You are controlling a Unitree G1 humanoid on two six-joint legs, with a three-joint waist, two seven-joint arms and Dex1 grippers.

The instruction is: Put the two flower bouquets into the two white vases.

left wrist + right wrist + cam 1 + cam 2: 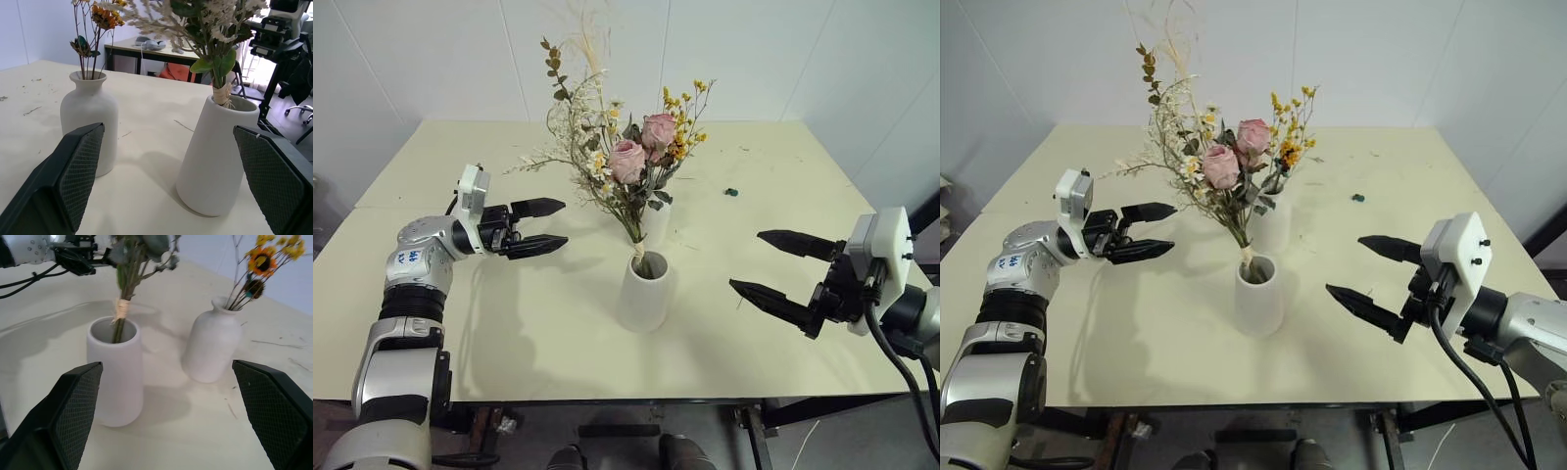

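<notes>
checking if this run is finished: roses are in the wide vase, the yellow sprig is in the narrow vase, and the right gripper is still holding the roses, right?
Not quite. The right gripper holds nothing: it is open and apart from the roses, as the right eye view shows. The rest stands: roses in the wide vase, yellow sprig in the narrow vase.

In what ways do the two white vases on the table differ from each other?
The bottle-shaped vase has a narrow neck; the tapered vase has a wide open mouth. The bottle-shaped vase holds the thin yellow sprig; the tapered vase holds the bigger bunch with pink roses. The tapered vase stands nearer the robot, with the bottle-shaped vase behind it. Both are matte white and upright.
</notes>
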